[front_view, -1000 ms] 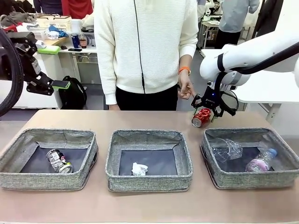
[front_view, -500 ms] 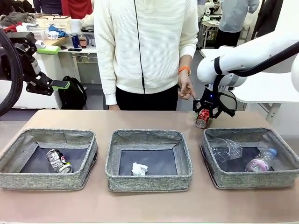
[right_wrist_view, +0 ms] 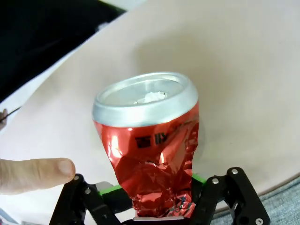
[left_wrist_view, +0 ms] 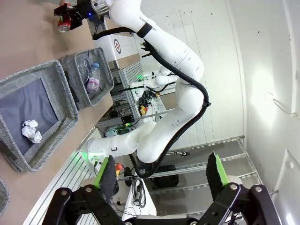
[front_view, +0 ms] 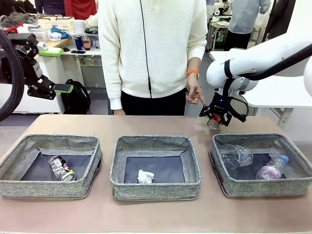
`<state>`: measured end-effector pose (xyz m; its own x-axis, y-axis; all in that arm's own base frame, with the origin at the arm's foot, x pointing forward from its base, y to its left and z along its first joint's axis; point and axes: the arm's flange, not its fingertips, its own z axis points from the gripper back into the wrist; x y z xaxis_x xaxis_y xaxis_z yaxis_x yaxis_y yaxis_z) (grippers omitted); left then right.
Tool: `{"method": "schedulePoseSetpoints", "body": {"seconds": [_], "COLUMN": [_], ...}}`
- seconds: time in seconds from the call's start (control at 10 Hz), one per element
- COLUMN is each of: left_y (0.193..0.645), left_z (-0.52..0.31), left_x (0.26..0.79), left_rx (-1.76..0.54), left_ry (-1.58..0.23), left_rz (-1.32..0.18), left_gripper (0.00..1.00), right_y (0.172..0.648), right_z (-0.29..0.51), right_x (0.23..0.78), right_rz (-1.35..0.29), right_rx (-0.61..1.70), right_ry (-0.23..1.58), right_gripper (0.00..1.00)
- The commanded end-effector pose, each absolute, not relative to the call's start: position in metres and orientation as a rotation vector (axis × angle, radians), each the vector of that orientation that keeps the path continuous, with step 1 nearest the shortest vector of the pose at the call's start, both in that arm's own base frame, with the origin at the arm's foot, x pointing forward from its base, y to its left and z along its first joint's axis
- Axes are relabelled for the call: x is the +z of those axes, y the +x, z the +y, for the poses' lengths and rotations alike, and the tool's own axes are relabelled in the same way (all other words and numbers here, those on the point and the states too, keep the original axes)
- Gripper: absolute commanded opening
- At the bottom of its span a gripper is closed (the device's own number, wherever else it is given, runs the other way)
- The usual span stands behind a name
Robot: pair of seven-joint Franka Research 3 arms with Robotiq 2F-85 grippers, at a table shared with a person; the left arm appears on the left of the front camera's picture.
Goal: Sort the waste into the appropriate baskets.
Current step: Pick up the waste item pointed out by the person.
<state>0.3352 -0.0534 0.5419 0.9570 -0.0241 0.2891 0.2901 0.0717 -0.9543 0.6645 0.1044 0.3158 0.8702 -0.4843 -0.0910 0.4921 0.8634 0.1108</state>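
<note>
Over the far side of our bench (front_view: 146,124), our right hand (front_view: 215,118) pinches the crushed red can (front_view: 213,122) (our left hand (left_wrist_view: 161,176) stays spread wide).

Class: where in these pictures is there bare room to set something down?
Free: the tan table behind the three grey woven bins, and its front strip. The middle bin holds one crumpled white paper ball. Crowded: the right bin, and the far-right corner by the right hand.

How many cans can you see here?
2. A crushed red can is gripped in the right pincer above the table's far side; a dark can lies in the left basket. Nothing appears hidden.
</note>
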Motion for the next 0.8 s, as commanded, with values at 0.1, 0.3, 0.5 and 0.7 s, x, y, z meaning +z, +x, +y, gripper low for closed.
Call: {"method": "schedulePoseSetpoints", "body": {"seconds": [0.1, 0.3, 0.5, 0.7], "left_y": [0.334, 0.334, 0.334, 0.334], "left_z": [-0.055, -0.055, -0.055, -0.055], "left_x": [0.544, 0.544, 0.544, 0.544], "left_rx": [-0.235, -0.235, -0.235, -0.235], "left_ry": [-1.510, -1.510, -1.510, -1.510], "left_rz": [-0.221, -0.221, -0.221, -0.221], "left_gripper": [1.00, 1.00, 1.00, 1.00], "right_y": [0.664, 0.655, 0.635, 0.598], "right_z": [0.097, 0.083, 0.064, 0.050], "right_x": [0.323, 0.336, 0.366, 0.427], "right_rz": [0.058, 0.038, 0.030, 0.043], "right_rx": [-0.580, -0.611, -0.607, -0.520], "right_ry": [0.092, 0.085, 0.114, 0.161], "right_gripper": [0.00, 0.00, 0.00, 0.00]}}
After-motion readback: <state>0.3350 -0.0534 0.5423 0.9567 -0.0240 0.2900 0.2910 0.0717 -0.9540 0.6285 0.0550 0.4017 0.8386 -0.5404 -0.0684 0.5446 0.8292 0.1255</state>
